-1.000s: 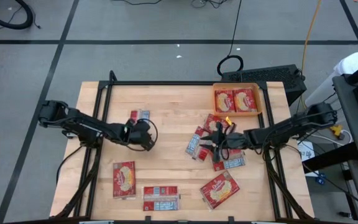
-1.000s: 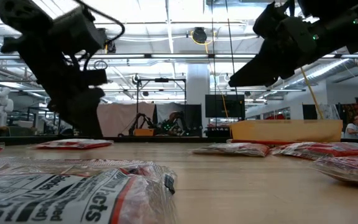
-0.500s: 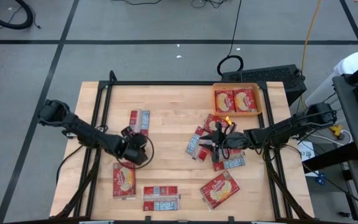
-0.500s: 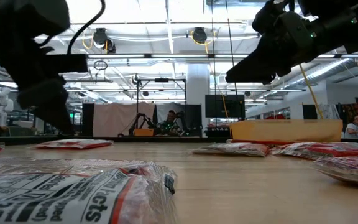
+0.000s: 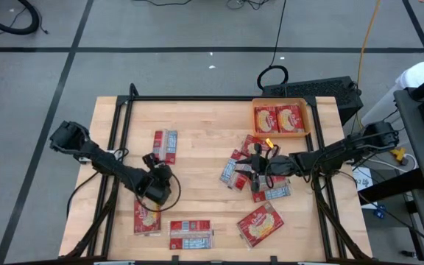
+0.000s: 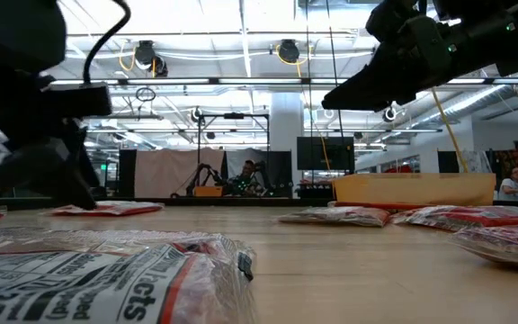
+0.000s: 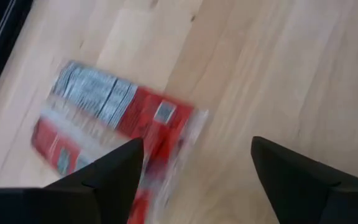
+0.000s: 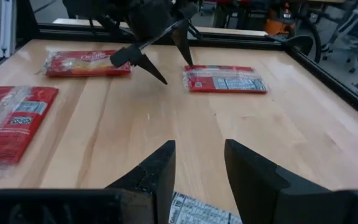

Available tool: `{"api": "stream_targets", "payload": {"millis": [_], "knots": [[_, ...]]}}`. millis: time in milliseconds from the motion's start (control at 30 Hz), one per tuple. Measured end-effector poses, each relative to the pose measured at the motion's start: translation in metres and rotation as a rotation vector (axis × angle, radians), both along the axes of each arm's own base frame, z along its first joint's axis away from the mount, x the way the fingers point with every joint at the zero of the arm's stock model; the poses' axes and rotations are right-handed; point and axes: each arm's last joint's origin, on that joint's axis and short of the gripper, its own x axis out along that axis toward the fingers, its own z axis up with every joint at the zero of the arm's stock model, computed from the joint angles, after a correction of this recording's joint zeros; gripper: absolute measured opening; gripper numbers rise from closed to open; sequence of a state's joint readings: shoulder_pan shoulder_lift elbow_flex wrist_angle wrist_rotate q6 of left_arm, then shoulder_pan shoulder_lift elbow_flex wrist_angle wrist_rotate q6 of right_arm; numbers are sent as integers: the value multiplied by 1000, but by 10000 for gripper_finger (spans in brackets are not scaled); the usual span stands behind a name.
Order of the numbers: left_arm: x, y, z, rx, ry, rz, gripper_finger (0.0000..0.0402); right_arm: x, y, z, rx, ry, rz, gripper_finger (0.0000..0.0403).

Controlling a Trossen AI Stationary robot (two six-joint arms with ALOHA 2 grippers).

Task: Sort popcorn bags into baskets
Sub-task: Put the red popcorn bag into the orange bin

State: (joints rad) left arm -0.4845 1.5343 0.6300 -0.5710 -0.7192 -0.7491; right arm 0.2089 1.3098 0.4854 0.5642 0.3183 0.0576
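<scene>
Red popcorn packets lie flat on the wooden table. One, label up (image 5: 165, 143), is left of centre. A picture-face one (image 5: 147, 213) and a label-face one (image 5: 190, 234) lie near the near edge, and another (image 5: 260, 223) lies to their right. Several are piled right of centre (image 5: 235, 171). The orange tray (image 5: 280, 104) at the far right holds two packets. My left gripper (image 5: 155, 193) hovers open just above the wood by the label-up packet's near end; its wrist view shows a label-face packet (image 7: 104, 121) ahead. My right gripper (image 5: 246, 168) hangs open above the pile (image 8: 197, 214).
A black frame rail (image 5: 197, 98) runs along the table's far edge, with rails down both sides. Bare wood (image 5: 197, 184) lies between the two grippers. The tray's wall (image 6: 412, 189) stands at the far right. A person sits in the room beyond (image 6: 513, 184).
My left gripper has swung from beside the label-up packet left of centre toward the table's near edge. It now hangs just off the near end of the label-up packet. No packet has moved.
</scene>
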Motion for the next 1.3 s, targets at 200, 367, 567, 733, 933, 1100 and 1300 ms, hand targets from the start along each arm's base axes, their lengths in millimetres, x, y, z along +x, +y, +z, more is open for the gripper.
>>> {"api": "stream_targets", "payload": {"millis": [200,367,567,733,933,1100,1300], "knots": [[14,16,-12,52,56,-1,263,-1,-2,-2,-25,3,-21,132],[27,43,-21,-87,99,123,217,-6,-3,-7,-15,-6,-25,132],[34,49,-21,-130,109,50,85,-11,-4,-13,9,-22,-33,132],[33,48,-20,-163,102,46,12,-11,-4,-13,37,-21,-40,132],[39,44,-12,-145,113,65,6,-11,-4,-13,59,-28,-46,132],[36,45,-3,-145,162,205,25,-11,-4,-13,79,-30,-51,132],[26,48,-5,-178,130,393,92,-11,-4,-13,79,-30,-51,132]]}}
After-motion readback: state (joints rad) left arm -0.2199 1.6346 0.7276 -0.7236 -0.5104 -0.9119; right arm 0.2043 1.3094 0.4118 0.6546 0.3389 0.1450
